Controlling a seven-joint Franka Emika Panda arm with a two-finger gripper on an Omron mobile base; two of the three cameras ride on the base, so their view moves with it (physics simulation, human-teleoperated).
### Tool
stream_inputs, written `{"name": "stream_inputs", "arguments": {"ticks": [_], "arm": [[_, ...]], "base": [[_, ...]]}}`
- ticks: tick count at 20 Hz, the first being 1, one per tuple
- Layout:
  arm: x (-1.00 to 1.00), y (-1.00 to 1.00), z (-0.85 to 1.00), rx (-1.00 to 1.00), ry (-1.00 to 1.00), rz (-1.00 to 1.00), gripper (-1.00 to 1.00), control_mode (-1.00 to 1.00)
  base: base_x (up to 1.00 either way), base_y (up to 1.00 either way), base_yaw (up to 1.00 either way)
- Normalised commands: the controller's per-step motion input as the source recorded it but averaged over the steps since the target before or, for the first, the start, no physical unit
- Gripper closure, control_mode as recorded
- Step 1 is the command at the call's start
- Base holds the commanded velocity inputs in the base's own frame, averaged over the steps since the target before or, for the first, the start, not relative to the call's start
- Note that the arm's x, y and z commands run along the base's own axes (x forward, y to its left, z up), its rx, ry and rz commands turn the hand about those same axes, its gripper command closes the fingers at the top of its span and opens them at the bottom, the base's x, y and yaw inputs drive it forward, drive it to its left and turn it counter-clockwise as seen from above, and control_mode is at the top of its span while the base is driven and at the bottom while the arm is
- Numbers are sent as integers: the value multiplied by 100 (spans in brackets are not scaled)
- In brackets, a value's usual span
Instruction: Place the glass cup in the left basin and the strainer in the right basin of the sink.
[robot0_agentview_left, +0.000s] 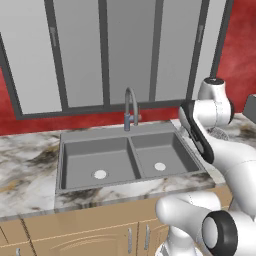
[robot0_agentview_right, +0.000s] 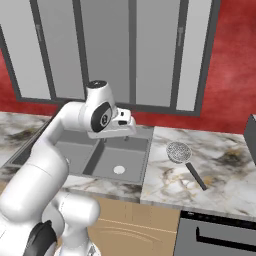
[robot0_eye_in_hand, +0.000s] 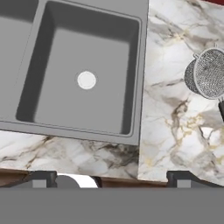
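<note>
2 grey basins of the sink (robot0_agentview_left: 62, 150) sit in a marble counter (robot0_agentview_right: 220, 180). Just right of the right basin (robot0_eye_in_hand: 83, 70), the strainer (robot0_agentview_right: 178, 151) lies on the counter, handle pointing toward the front edge. Gripper (robot0_eye_in_hand: 111, 181) hangs over the sink, fingers spread wide, grasping nothing

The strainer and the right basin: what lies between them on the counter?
Nothing: in the right base view the strainer lies on bare marble counter beside the right basin; the hand view agrees.
</note>
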Motion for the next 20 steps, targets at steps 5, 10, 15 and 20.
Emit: {"name": "stream_inputs", "arguments": {"ticks": [5,10,15,20], "arm": [[0,-41,-19,0,0,3,-100,-100],[0,-42,-23,0,0,3,-100,-100],[0,-43,-26,0,0,2,-100,-100],[0,-46,-22,0,0,1,-100,-100]], "base": [[0,0,0],[0,0,0],[0,0,0],[0,0,0]]}}
